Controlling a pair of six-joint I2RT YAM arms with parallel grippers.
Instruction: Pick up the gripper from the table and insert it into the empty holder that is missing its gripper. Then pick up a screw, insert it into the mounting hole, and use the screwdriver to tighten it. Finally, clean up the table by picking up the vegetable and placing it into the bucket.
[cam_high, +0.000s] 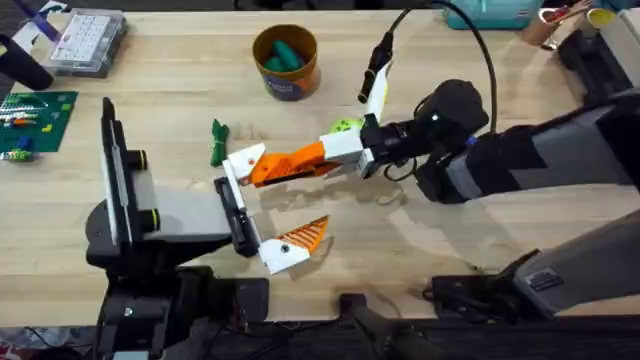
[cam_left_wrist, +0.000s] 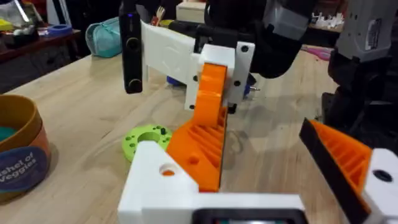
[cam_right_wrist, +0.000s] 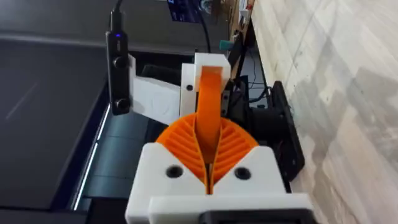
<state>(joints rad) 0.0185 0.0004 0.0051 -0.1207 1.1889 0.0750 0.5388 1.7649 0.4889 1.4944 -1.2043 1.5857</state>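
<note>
One legible text stood on the dark blue label band of the bucket (cam_left_wrist: 18, 155) — the partly cut-off words "shel of Veggies" in pale letters. In the overhead view the same bucket (cam_high: 285, 62) showed its label too small to read — nothing else carried readable lettering.

Even, bright light fell from above onto the worktop (cam_high: 180, 90), leaving only soft, short shadows under the right arm (cam_high: 520, 165). The overhead view was slightly soft, and its near edge sat dark. In the right wrist view, a dim, blurred room lay behind the sharp, pale planks.
</note>
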